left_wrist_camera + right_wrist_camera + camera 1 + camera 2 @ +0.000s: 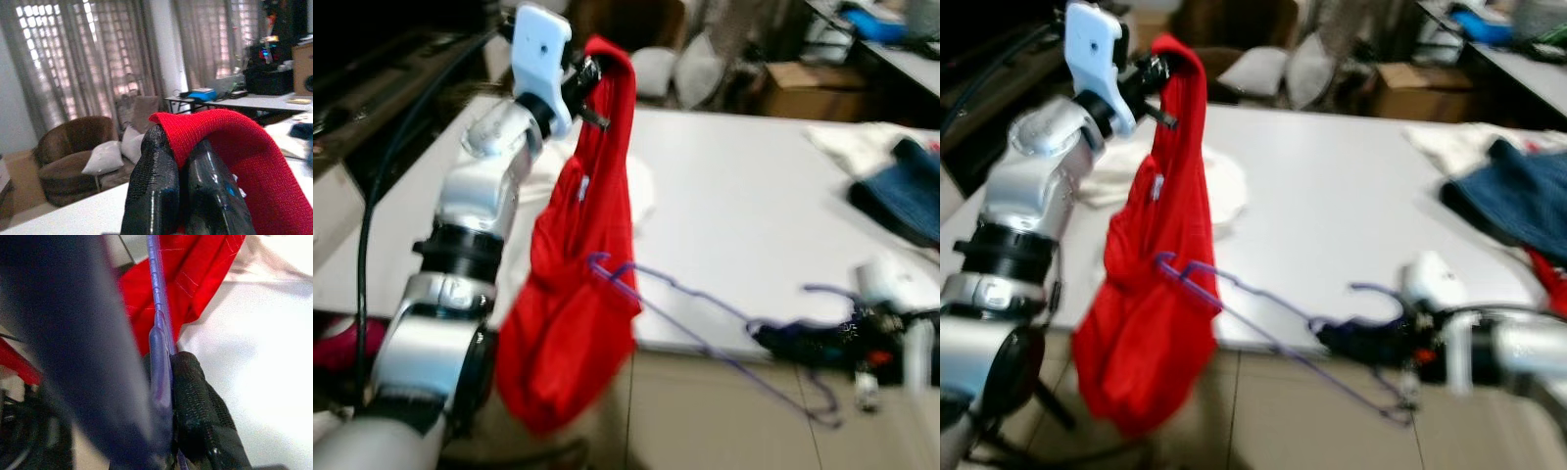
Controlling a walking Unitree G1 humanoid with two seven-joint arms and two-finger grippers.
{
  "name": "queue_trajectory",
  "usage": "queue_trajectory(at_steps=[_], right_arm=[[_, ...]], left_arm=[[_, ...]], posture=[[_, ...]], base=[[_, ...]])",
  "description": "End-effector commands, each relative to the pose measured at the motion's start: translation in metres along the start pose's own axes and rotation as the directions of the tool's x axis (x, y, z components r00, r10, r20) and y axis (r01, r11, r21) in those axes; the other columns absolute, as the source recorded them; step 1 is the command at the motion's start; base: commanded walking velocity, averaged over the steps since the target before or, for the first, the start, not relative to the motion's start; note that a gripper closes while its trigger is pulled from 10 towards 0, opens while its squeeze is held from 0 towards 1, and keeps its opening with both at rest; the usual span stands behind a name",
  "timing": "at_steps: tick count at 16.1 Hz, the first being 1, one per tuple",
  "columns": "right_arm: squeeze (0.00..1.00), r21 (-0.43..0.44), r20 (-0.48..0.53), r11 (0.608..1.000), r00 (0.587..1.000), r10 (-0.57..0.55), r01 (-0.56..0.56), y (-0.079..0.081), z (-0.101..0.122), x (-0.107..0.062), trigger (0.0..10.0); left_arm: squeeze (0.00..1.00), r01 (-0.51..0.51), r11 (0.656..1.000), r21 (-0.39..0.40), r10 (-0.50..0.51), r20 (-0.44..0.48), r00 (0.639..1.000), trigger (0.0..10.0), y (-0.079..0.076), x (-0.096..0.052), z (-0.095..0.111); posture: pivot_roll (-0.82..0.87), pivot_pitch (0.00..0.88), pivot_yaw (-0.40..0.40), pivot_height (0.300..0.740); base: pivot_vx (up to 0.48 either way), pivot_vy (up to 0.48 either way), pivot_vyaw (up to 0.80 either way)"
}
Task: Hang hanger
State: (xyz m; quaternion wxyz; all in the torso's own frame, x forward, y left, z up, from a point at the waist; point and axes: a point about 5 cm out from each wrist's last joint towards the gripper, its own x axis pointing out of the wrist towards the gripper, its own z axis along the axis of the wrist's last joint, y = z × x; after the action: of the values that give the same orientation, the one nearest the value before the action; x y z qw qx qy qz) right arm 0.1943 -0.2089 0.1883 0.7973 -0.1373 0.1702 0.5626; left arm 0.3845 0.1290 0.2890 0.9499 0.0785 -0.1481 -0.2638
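1. In the upper left of the frame, the left gripper (pixel 590 76) has its fingers (pixel 151 196) closed on the top of a red garment (pixel 573 294), which hangs down past the worktop (pixel 744 196) edge.
2. At lower right, the right gripper (pixel 1347 340) has its fingers (pixel 195 416) clamped on a purple hanger (pixel 705 323), whose far end is in front of the garment.
3. To do this well, keep the cloth lifted and taut, and slide the hanger in level so it does not snag.
4. The white worktop carries blue jeans (pixel 901 191) at right; a brown armchair (pixel 73 156) and curtained windows lie beyond.
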Motion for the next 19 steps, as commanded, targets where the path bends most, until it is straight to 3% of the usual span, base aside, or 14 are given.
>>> queue_trajectory(at_steps=[1,4,8,11,13,14,16,17,18,19], right_arm=[[0.00,-0.020,-0.042,0.998,0.997,-0.068,0.068,-0.009,-0.004,0.002,10.0],[0.00,-0.053,-0.063,0.995,0.994,-0.090,0.087,-0.019,-0.006,0.018,10.0],[0.00,-0.088,-0.054,0.992,0.994,-0.100,0.095,-0.028,-0.002,0.031,10.0],[0.00,-0.120,-0.048,0.989,0.995,-0.089,0.083,-0.035,0.004,0.038,10.0],[0.00,-0.137,-0.072,0.983,0.988,-0.134,0.124,-0.049,0.004,0.043,10.0],[0.00,-0.164,-0.066,0.953,0.961,-0.270,0.257,-0.076,0.012,0.047,10.0],[0.00,-0.179,-0.027,0.923,0.936,-0.351,0.341,-0.095,0.027,0.048,10.0],[0.00,-0.200,0.001,0.901,0.920,-0.392,0.384,-0.105,0.038,0.048,10.0],[0.00,-0.264,0.095,0.797,0.837,-0.540,0.544,-0.135,0.071,0.039,10.0],[0.00,-0.273,0.222,0.632,0.687,-0.692,0.725,-0.161,0.107,0.023,10.0]], left_arm=[[0.00,0.072,0.997,-0.007,-0.071,0.038,0.997,10.0,-0.015,0.007,0.007],[0.00,0.145,0.989,-0.021,-0.143,0.071,0.987,10.0,-0.033,0.008,0.013],[0.00,0.128,0.990,-0.057,-0.123,0.084,0.989,10.0,-0.031,0.003,0.020],[0.00,0.192,0.980,-0.051,-0.186,0.112,0.976,10.0,-0.039,-0.011,0.025],[0.00,0.235,0.971,-0.048,-0.227,0.130,0.965,10.0,-0.043,-0.016,0.030],[0.00,0.277,0.959,-0.063,-0.263,0.166,0.950,10.0,-0.046,-0.021,0.038],[0.00,0.308,0.949,-0.067,-0.290,0.198,0.936,10.0,-0.048,-0.024,0.046],[0.00,0.319,0.945,-0.071,-0.297,0.221,0.929,10.0,-0.048,-0.025,0.051],[0.00,0.331,0.939,-0.095,-0.289,0.306,0.907,10.0,-0.046,-0.028,0.068],[0.00,0.338,0.934,-0.114,-0.273,0.381,0.884,10.0,-0.042,-0.030,0.083]], posture=[[0.08,0.000,-0.018,0.740],[0.08,0.000,-0.022,0.740],[0.09,0.000,-0.032,0.740],[0.09,0.000,-0.037,0.740],[0.09,0.000,-0.042,0.740],[0.09,0.000,-0.047,0.740],[0.09,0.000,-0.051,0.740],[0.09,0.000,-0.051,0.740],[0.10,0.000,-0.063,0.740],[0.10,0.000,-0.066,0.740]], base=[[0.405,0.000,0.00],[0.405,0.000,0.00],[0.173,0.000,0.00],[0.000,0.000,0.00],[0.000,0.000,0.00],[0.000,0.000,0.00],[0.000,0.000,0.00],[0.000,0.000,0.00],[0.000,0.000,0.00],[0.000,0.000,0.00]])
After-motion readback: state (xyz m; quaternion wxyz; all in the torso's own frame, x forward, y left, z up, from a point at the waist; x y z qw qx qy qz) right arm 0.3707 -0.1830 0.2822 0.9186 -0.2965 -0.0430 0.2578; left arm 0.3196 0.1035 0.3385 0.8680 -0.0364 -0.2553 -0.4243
